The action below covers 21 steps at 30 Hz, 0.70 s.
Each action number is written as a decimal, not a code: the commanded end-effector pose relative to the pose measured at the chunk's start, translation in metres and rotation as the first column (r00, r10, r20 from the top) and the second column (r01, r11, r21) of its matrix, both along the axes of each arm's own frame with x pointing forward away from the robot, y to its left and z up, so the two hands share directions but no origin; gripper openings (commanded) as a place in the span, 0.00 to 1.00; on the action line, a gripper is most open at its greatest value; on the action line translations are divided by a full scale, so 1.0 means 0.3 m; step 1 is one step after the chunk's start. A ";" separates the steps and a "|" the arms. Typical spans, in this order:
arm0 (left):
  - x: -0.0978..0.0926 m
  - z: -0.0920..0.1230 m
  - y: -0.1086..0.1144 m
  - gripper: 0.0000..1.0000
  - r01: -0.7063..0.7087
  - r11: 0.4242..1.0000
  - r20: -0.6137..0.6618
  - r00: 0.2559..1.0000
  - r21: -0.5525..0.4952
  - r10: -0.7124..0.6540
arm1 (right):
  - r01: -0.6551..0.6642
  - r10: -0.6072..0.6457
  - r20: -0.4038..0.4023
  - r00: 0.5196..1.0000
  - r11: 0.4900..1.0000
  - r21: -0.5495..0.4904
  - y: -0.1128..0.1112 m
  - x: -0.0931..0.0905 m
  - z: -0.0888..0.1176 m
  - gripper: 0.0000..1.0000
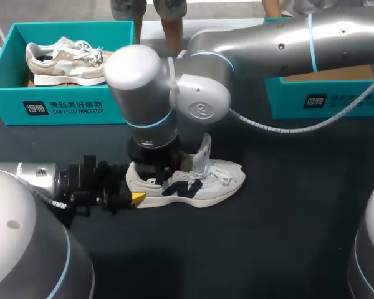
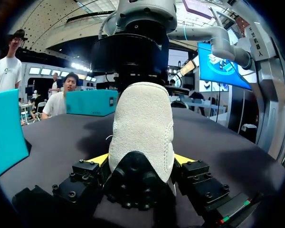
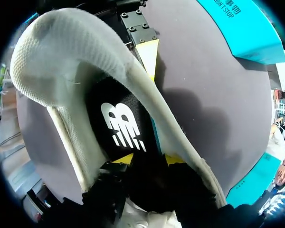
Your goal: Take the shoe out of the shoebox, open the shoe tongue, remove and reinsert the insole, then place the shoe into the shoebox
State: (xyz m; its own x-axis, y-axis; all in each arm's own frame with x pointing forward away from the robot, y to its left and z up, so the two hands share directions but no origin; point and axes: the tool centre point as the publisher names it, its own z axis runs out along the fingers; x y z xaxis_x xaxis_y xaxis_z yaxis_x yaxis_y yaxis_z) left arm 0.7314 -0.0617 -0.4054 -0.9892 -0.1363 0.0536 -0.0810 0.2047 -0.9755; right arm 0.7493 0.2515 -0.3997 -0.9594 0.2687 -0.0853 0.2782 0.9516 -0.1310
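Mid-table, L tool (image 2: pixel 140 159) grips shoe (image 1: pixel 213 184) heel, R tool (image 3: pixel 149 159) over logo'd insole (image 3: pixel 121 121)

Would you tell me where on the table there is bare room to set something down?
Bare table lies right of the white shoe, below the right teal box, and along the near edge before the shoe. It is crowded at the heel, where the left gripper and right gripper meet; the left shoebox holds a beige shoe.

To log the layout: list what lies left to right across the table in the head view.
left shoebox → left gripper → white shoe → right shoebox
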 end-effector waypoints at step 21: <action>-0.005 -0.001 0.000 0.00 0.000 1.000 0.001 1.000 -0.001 0.000 | 0.071 -0.067 0.102 0.992 0.997 -0.035 -0.058 -0.076 0.150 0.00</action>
State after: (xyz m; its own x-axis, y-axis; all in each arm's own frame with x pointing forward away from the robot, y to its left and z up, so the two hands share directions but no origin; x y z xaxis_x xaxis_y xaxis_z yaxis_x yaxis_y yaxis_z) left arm 0.7305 -0.0618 -0.4050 -0.9894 -0.1348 0.0530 -0.0801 0.2036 -0.9758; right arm 0.7348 0.2445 -0.3742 -0.9298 0.3297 -0.1639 0.3546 0.9217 -0.1571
